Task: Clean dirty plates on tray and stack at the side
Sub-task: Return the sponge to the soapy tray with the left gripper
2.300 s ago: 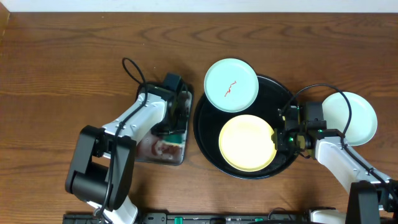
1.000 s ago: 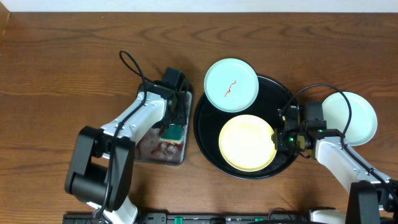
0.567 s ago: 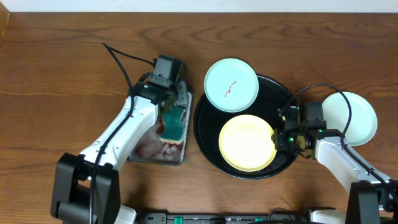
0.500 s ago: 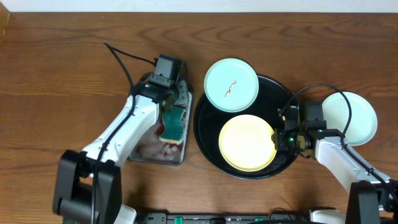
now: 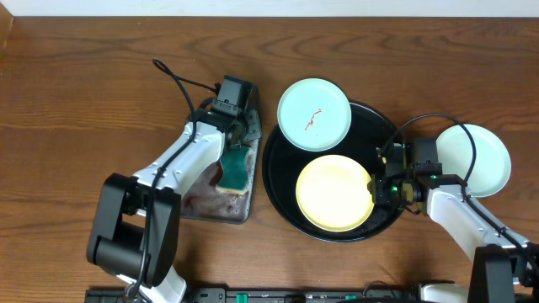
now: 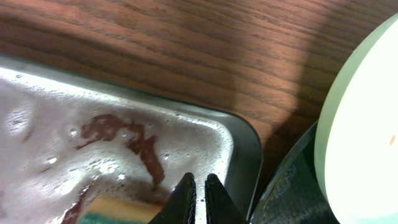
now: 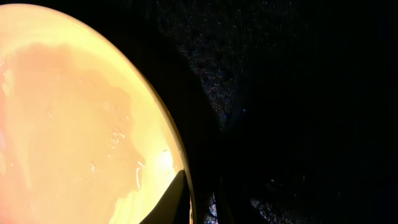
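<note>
Yellow plate flat in black tray, right gripper clamped on right rim. Smeared mint plate overhangs far rim. Left gripper together above sponge, metal tray.

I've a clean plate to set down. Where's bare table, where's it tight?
Bare wood lies left of the metal tray and along the far edge beyond the black tray. Tight: between the two trays, and right of the black tray, beside the mint plate.

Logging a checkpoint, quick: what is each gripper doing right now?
Left gripper: closed, empty, above the rectangular green sponge.
Right gripper: closed on the rim of the round yellow plate.
</note>
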`<move>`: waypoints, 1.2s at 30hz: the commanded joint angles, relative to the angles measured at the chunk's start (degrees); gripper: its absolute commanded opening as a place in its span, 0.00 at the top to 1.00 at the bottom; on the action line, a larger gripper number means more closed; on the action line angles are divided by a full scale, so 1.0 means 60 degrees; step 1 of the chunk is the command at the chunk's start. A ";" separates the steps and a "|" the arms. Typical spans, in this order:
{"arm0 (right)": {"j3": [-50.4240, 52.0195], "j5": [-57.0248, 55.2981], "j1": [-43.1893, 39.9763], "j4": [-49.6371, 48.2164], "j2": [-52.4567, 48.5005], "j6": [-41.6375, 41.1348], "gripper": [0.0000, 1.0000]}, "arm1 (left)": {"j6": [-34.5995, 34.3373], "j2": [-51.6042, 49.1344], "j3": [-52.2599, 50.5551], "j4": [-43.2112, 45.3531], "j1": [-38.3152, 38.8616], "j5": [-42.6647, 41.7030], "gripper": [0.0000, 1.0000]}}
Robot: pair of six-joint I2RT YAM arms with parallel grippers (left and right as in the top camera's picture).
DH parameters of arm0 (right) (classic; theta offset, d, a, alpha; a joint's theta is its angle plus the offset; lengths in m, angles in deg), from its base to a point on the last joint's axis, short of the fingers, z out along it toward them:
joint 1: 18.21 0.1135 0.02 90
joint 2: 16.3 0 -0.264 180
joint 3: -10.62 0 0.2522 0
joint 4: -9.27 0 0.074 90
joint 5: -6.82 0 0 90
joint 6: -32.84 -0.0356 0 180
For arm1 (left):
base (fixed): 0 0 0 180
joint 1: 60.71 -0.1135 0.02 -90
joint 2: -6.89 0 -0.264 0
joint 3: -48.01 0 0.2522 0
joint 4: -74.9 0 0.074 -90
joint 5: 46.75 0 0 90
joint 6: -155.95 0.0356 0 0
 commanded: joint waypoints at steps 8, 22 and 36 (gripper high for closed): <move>0.0197 0.0015 0.0087 0.0109 -0.0015 -0.0029 0.87 | -0.0382 -0.0718 0.0073 0.0641 0.0062 -0.0160 0.93; 0.0197 0.0015 0.0087 0.0113 -0.0015 -0.0029 0.88 | -0.0554 -0.1337 0.0073 0.2455 0.0361 -0.0200 0.92; 0.0197 0.0011 0.0087 0.0149 -0.0015 -0.0025 0.87 | -0.0885 -0.1494 0.0073 0.3064 0.0386 -0.0200 0.92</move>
